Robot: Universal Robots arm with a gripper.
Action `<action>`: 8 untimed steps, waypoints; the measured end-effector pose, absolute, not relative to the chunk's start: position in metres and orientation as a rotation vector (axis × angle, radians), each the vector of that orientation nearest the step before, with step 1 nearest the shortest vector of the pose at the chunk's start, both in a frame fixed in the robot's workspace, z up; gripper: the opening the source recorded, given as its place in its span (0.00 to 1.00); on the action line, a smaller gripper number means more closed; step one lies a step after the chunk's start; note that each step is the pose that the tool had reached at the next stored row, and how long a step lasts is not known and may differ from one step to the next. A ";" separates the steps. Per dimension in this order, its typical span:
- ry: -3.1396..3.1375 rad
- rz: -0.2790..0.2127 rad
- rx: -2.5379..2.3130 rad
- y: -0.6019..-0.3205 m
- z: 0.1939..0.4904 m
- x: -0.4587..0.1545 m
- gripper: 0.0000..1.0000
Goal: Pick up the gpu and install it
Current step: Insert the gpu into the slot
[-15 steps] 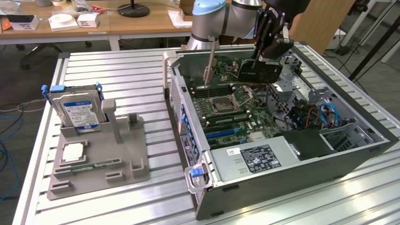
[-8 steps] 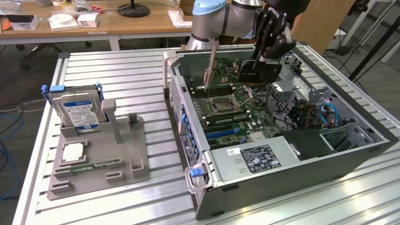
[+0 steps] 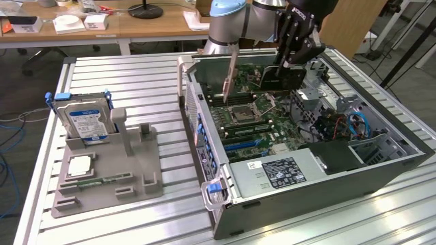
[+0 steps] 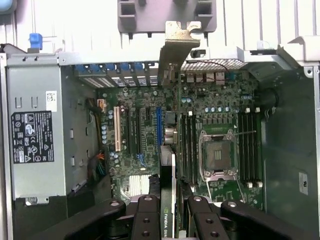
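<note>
Gripper (image 4: 169, 212) up close, clamped on the gpu (image 4: 169, 182), which hangs edge-down right beneath it inside the open computer case (image 4: 287, 150). The card's long axis runs parallel to the expansion slots, with its silver bracket (image 4: 176, 47) pointing at the case's rear wall. The blue slot (image 4: 159, 125) lies just beside the card's line on the motherboard (image 4: 137, 150). Not seated yet, by my read.

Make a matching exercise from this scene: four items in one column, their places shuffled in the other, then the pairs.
1. gpu
2. hard drive
3. memory stick
4. power supply

A. lying flat in the grey holder
B. mounted inside the case
C. in the gripper, over the motherboard
D. upright in the grey holder

Pairs: 1-C, 2-D, 3-A, 4-B.
</note>
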State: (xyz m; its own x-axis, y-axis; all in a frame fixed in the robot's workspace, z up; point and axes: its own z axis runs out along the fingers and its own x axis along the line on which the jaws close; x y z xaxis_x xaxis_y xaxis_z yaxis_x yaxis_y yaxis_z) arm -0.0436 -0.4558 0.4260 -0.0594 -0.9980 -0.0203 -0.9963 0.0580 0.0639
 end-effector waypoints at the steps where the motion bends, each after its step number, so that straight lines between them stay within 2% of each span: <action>1: -2.255 -0.094 2.143 -0.456 0.426 -0.044 0.26; 8: -2.221 -0.093 2.177 -0.456 0.426 -0.044 0.26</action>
